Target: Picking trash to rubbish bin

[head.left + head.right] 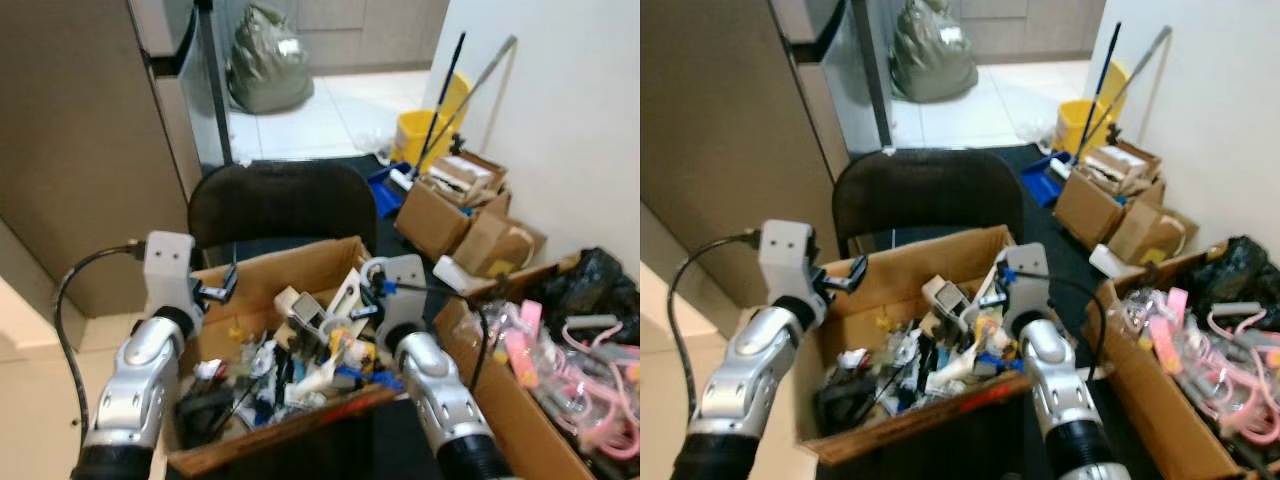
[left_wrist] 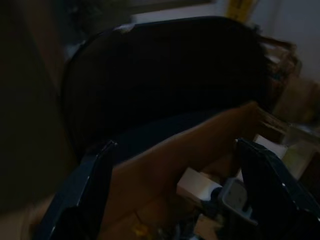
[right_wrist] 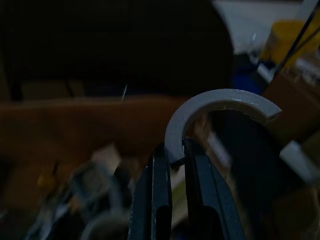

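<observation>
An open cardboard box (image 1: 285, 264) crammed with mixed trash rests on a black chair (image 1: 280, 205) right before me. My right gripper (image 3: 174, 162) hovers over the box's right side, shut on a grey C-shaped plastic piece (image 3: 220, 100) that curves up past the fingertips. Over the box's back left corner my left gripper (image 2: 175, 192) stands open, with nothing between its fingers (image 2: 87, 187). In the left eye view the left gripper (image 1: 226, 285) is by the box's rear wall and the right gripper (image 1: 366, 296) is above the heap of trash (image 1: 300, 360).
A second cardboard box (image 1: 500, 400) with pink plastic items and a black bag (image 1: 592, 285) sits at right. Further back are smaller cartons (image 1: 450, 205), a yellow mop bucket (image 1: 420, 135) and a filled rubbish bag (image 1: 265, 65). A brown cabinet (image 1: 70, 150) stands at left.
</observation>
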### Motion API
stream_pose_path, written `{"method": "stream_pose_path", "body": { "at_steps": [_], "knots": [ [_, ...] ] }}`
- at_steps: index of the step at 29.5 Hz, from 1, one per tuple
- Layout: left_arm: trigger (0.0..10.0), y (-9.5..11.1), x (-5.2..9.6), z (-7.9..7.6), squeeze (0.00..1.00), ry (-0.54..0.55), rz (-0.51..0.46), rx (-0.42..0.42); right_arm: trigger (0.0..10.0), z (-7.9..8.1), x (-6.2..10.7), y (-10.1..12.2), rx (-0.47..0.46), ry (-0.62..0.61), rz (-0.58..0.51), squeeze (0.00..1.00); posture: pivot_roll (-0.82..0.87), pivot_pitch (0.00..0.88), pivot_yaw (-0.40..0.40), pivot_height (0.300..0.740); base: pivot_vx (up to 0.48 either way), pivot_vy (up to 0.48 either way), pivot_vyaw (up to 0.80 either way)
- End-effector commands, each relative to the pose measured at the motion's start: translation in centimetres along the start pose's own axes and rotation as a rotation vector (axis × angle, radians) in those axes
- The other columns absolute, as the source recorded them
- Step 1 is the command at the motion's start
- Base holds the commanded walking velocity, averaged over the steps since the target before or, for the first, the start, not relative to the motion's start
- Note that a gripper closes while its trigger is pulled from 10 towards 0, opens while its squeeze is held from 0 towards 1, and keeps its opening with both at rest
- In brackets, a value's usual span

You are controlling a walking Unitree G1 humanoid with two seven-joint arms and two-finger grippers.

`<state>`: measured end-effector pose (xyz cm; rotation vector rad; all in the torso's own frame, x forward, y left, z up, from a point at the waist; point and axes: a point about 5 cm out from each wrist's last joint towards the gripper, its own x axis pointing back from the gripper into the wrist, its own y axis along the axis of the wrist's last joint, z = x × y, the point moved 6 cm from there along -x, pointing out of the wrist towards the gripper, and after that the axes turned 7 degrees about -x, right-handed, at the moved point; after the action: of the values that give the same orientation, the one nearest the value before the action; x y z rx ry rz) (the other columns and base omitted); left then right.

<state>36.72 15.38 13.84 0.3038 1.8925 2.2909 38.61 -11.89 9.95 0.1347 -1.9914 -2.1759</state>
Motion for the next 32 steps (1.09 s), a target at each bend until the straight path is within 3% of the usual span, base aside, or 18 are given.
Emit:
{"method": "stream_pose_path", "body": {
  "at_steps": [1, 2, 4, 6, 14, 17, 21, 27, 28, 29, 30, 32],
  "knots": [
    [10.0, -0.7, 0.6, -0.6, 0.00, -0.082, 0.032, -0.053, 10.0, 0.8, 0.1, -0.9, -0.014, 0.034, 0.025, 0.00, 0.06, 0.119, 0.000, 0.740, 0.000, 0.000, 0.00],
    [10.0, -0.7, 0.6, -0.6, 0.00, -0.082, 0.032, -0.053, 10.0, 0.8, 0.1, -0.9, -0.014, 0.034, 0.025, 0.00, 0.06, 0.119, 0.000, 0.740, 0.000, 0.000, 0.00],
    [10.0, -0.4, 1.2, -2.1, 0.00, -0.220, 0.031, -0.074, 10.0, 1.5, 0.0, -0.8, 0.001, 0.087, 0.023, 0.00, 0.06, 0.117, -0.002, 0.740, 0.000, 0.000, 0.00],
    [10.0, -1.1, 2.7, -4.1, 0.00, -0.429, 0.092, -0.111, 10.0, 2.4, -0.2, -1.5, 0.026, 0.145, 0.071, 0.00, 0.07, 0.117, -0.002, 0.740, 0.000, 0.000, 0.00],
    [10.0, -1.9, 4.2, -4.9, 0.00, -0.549, 0.164, -0.109, 10.0, 3.2, -0.3, -2.4, 0.071, 0.213, 0.132, 0.00, 0.07, 0.115, 0.000, 0.740, 0.000, 0.000, 0.00],
    [10.0, -2.1, 5.5, -5.5, 0.00, -0.649, 0.214, -0.034, 10.0, 3.9, -0.1, -3.4, 0.100, 0.282, 0.200, 0.00, 0.07, 0.115, 0.004, 0.740, 0.000, 0.000, 0.00],
    [10.0, -3.0, 6.4, -5.8, 0.00, -0.698, 0.277, -0.023, 10.0, 4.2, 0.0, -3.8, 0.096, 0.313, 0.230, 0.00, 0.07, 0.115, 0.005, 0.740, 0.000, 0.000, 0.00],
    [10.0, -3.0, 6.6, -6.0, 0.00, -0.716, 0.289, -0.024, 10.0, 4.6, -0.1, -3.7, 0.083, 0.324, 0.221, 0.00, 0.07, 0.117, 0.006, 0.740, 0.000, 0.000, 0.00],
    [10.0, -2.9, 6.6, -6.0, 0.00, -0.724, 0.293, -0.025, 10.0, 4.9, -0.2, -3.6, 0.055, 0.340, 0.221, 0.73, 0.07, 0.120, 0.009, 0.740, 0.000, 0.000, 0.00],
    [10.0, -2.9, 6.6, -6.0, 0.00, -0.724, 0.293, -0.025, 10.0, 4.9, -0.2, -3.6, 0.055, 0.340, 0.221, 0.73, 0.07, 0.120, 0.009, 0.740, 0.000, 0.000, 0.00],
    [10.0, -2.9, 6.7, -6.1, 0.00, -0.729, 0.298, -0.026, 10.0, 5.2, -0.2, -3.5, 0.036, 0.351, 0.222, 1.00, 0.07, 0.120, 0.009, 0.740, 0.000, 0.000, 0.00],
    [10.0, -2.8, 6.6, -6.1, 0.00, -0.732, 0.299, -0.027, 10.0, 5.4, -0.2, -3.4, 0.012, 0.359, 0.223, 1.00, 0.07, 0.120, 0.009, 0.740, 0.000, 0.000, 0.00]
  ]
}}
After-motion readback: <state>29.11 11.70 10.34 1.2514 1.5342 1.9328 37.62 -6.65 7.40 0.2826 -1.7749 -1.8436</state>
